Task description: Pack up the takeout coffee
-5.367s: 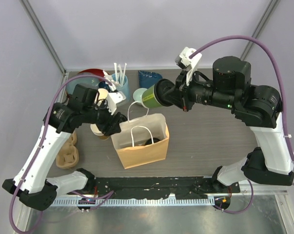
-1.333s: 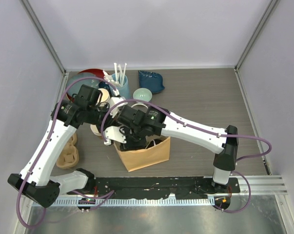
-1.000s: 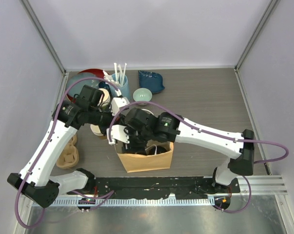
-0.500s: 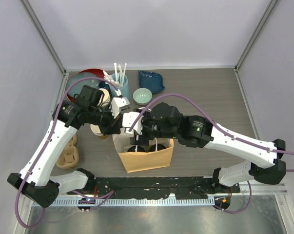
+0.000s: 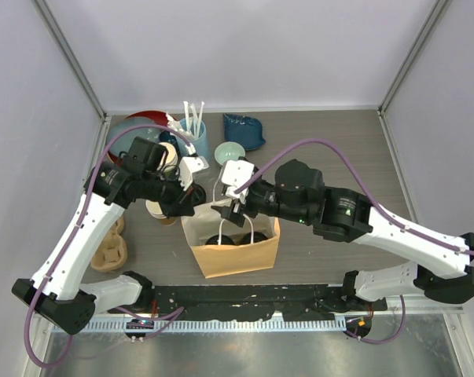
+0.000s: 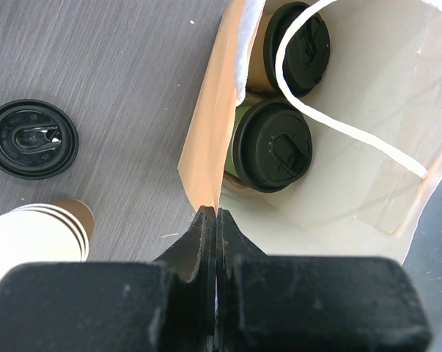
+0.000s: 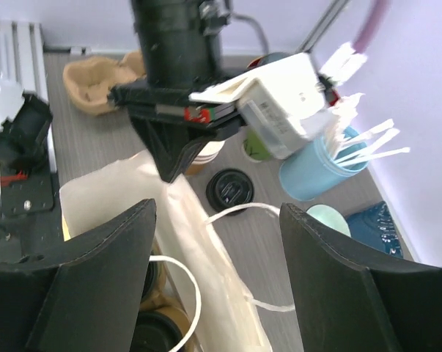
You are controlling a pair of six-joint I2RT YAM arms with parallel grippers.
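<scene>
- Takeout coffee [image 6: 273,144]: both lidded cups stand upright inside the paper bag [image 6: 367,103], just past the tips of the left gripper [image 6: 216,220].
- The left gripper's jaws are pressed together on the bag's near rim, pinching the paper between them so that the mouth gapes.
- Nearest that pinch is the green-walled cup [image 6: 233,154], with its black lid on. Right behind it stands the brown-walled cup [image 6: 297,45], also lidded.
- A white cord handle [image 6: 352,132] loops over the brown-walled cup's lid and runs down across the bag's inner wall.
- The right gripper [image 7: 217,220] hangs above the bag's mouth, its fingers [image 7: 96,293] spread wide with nothing between them.
- Outside the bag, on the table [image 6: 118,59], lies a loose black lid [image 6: 31,139]. Near it is a cup stack [image 6: 34,235] with cream rims.
- Farther back, a blue tumbler [image 7: 312,172] holds white utensils.
</scene>
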